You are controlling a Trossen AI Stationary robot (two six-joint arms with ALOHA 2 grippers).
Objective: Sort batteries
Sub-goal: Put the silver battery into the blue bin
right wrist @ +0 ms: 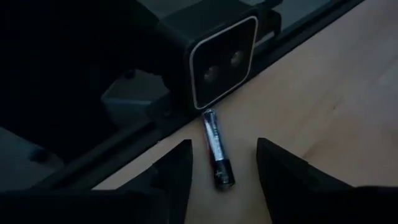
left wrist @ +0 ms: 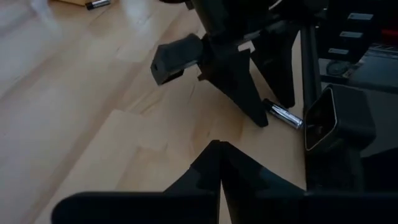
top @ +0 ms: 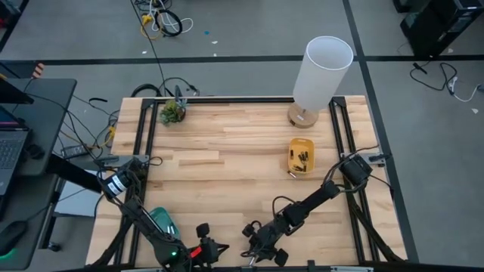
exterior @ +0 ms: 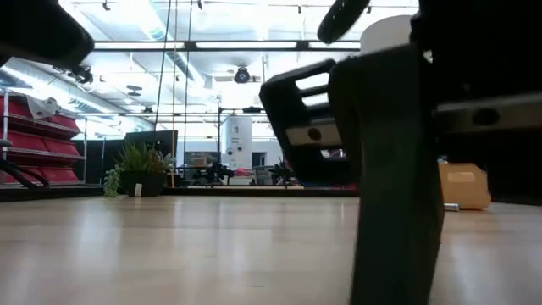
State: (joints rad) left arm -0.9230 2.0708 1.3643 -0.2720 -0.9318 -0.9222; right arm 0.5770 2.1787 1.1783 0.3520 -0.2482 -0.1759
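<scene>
At the desk's near edge, just right of its middle, the right hand point(right wrist: 217, 165) hangs low with its fingers spread — one on each side of a single battery point(right wrist: 216, 149) lying flat on the wood, not yet gripped. The spread fits a straddle before a pinch. This battery lies close against the low camera block point(right wrist: 221, 59), which probably explains the steep approach from the desk side.

Just beside it, left of the middle of the same edge, the left hand point(top: 204, 249) is clenched and empty, its fingertips meeting over bare wood. It points at the right hand and seems to be waiting.

Near the front left corner sits a teal tray point(top: 162, 221), partly under the left arm.

Farther back, toward the right edge, a yellow tray point(top: 301, 157) holds several dark batteries, with one more battery point(top: 290, 174) loose just outside its near rim.

Along the far edge stand a white lamp point(top: 321, 72) and a small plant point(top: 172, 113).
</scene>
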